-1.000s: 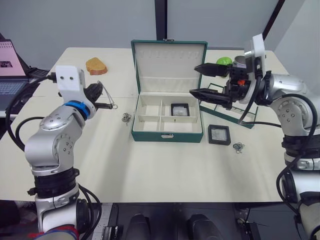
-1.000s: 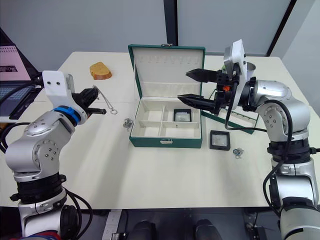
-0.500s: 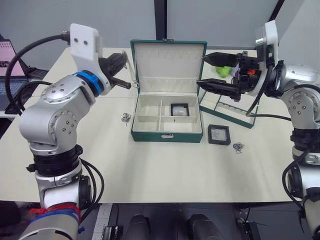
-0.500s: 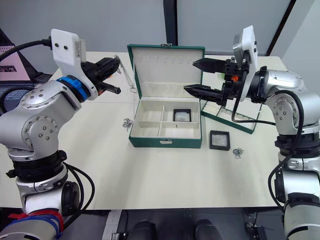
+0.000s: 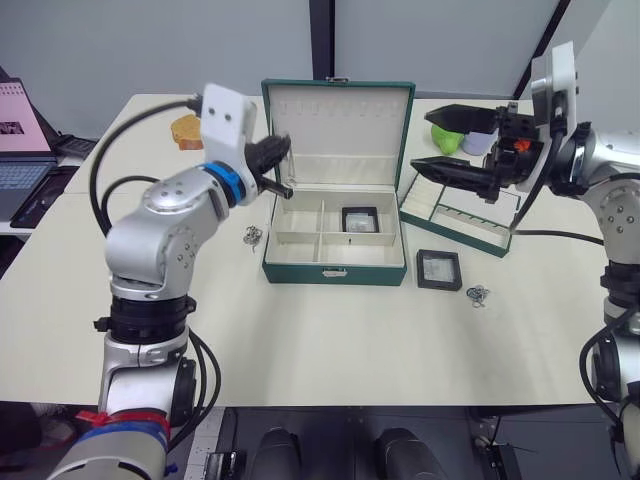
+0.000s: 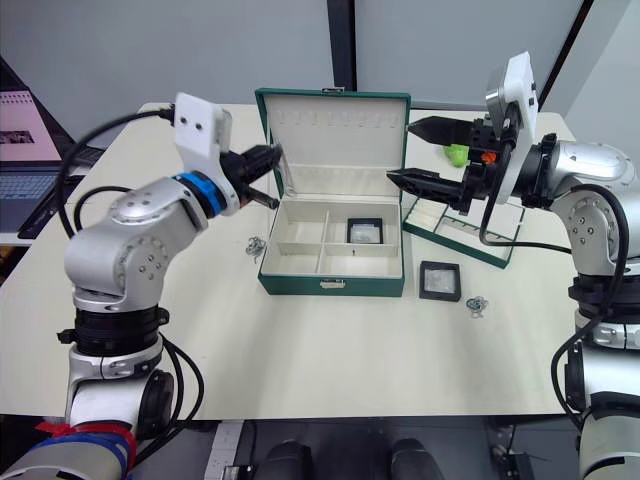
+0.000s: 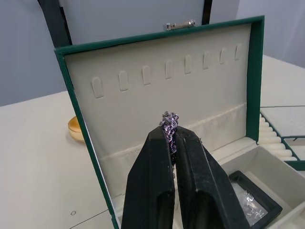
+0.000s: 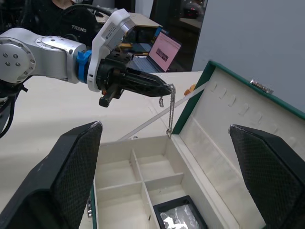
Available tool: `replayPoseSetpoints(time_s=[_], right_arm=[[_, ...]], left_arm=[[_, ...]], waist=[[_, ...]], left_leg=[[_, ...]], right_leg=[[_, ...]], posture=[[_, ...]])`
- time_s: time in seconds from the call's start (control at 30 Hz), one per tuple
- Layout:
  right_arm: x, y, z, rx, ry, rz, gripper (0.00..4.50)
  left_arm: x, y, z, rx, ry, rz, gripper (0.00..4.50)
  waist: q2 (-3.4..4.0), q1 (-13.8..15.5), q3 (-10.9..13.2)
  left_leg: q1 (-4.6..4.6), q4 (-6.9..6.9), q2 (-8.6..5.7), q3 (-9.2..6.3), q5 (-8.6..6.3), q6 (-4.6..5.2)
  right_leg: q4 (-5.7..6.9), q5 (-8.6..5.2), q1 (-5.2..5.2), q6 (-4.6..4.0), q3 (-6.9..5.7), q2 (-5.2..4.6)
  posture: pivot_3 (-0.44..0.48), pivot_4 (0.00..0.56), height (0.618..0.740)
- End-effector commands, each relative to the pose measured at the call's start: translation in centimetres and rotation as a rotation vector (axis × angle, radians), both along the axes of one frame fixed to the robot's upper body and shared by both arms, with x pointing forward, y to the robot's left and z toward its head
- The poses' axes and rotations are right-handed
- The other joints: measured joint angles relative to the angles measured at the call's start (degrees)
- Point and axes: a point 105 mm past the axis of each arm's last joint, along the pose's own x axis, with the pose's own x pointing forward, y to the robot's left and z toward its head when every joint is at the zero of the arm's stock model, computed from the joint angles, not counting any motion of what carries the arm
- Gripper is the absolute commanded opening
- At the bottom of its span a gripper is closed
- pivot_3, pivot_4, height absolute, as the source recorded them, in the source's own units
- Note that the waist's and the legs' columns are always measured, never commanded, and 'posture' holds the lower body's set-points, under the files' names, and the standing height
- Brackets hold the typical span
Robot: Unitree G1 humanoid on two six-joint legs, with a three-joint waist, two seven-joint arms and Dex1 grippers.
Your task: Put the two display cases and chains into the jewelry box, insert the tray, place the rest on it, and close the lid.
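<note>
On the table (image 5: 300,340) centre, the box (image 5: 335,262) sits open, lid (image 5: 338,125) upright with hooks along its cream lining. One case (image 5: 360,219) lies in the box's rear right compartment; the other compartments look bare. Second case (image 5: 438,269) lies flat on the table just right of the box's front corner. A chain (image 5: 478,294) is bunched on the table right of that case, near but apart. Another chain (image 5: 252,236) lies on the table just left of the box. The tray (image 5: 455,218) lies right of the box, behind the loose case, slightly angled.

Left gripper (image 6: 272,176) is raised over the box's rear left corner, in front of the lid's left edge. Fingers pinched tight on a third chain (image 8: 170,110); a knot of links pokes out past the tips in the left wrist view (image 7: 168,121), and in the right wrist view the rest hangs straight down over the box's rear edge.

Right gripper (image 5: 440,140) is held up above the tray, right of the lid, fingers spread wide, nothing between them.

Orange object (image 5: 187,128) sits at the far left of the table, green object (image 5: 447,138) behind the right gripper, laptop (image 5: 20,140) off the left edge.
</note>
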Motion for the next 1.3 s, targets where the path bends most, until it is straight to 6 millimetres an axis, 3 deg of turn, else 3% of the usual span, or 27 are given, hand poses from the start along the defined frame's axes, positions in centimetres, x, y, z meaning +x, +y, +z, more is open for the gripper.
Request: replayPoseSetpoints(time_s=[0.03,0.47,0.97,1.0,1.07,1.3], right_arm=[[-0.9,-0.3,1.4,0.004,-0.063,-0.006,4.5],[-1.0,-0.1,1.3,0.002,-0.054,-0.002,4.5],[-0.9,-0.1,1.1,0.006,-0.046,-0.003,4.5],[-1.0,-0.1,1.1,0.006,-0.045,-0.003,4.5],[-1.0,-0.1,1.1,0.007,-0.044,-0.003,4.5],[-1.0,-0.2,0.9,0.008,-0.04,-0.002,4.5]], left_arm=[[0.1,-0.3,-1.2,0.015,0.003,-0.013,0.01],[0.4,-1.2,-4.2,0.012,0.054,-0.036,0.01],[0.9,-1.2,-4.8,0.005,0.065,-0.022,0.01],[0.8,-1.3,-4.7,-0.003,0.065,-0.034,0.53],[0.6,-1.4,-4.5,-0.012,0.063,-0.053,0.94],[-0.2,-1.8,-3.6,-0.02,0.043,-0.118,3.04]], waist=[[-0.01,-0.01,0.01],[-0.02,0.09,0.01],[-0.02,0.09,0.01],[-0.02,0.1,0.01],[-0.02,0.09,0.01],[-0.02,0.09,0.01]], left_leg=[[-0.01,0.0,0.0,0.0,0.0,0.0],[-0.1,0.01,-0.01,0.01,0.0,0.0],[-0.1,0.0,-0.01,0.01,0.0,0.0],[-0.1,0.0,-0.01,0.01,0.0,0.0],[-0.1,0.0,-0.01,0.01,0.0,0.0],[-0.1,0.0,-0.01,0.01,0.0,0.0]], right_leg=[[0.01,0.0,-0.03,0.0,0.0,0.0],[0.03,0.0,-0.13,0.0,0.0,0.0],[0.03,0.0,-0.13,0.0,0.0,0.0],[0.03,0.0,-0.13,0.0,0.0,0.0],[0.03,0.0,-0.13,0.0,-0.01,0.0],[0.04,0.0,-0.12,0.0,-0.01,0.0]], posture=[[0.0,0.15,0.74],[0.0,0.15,0.74],[0.0,0.15,0.74],[0.0,0.15,0.74],[0.0,0.15,0.74],[0.0,0.15,0.74]])
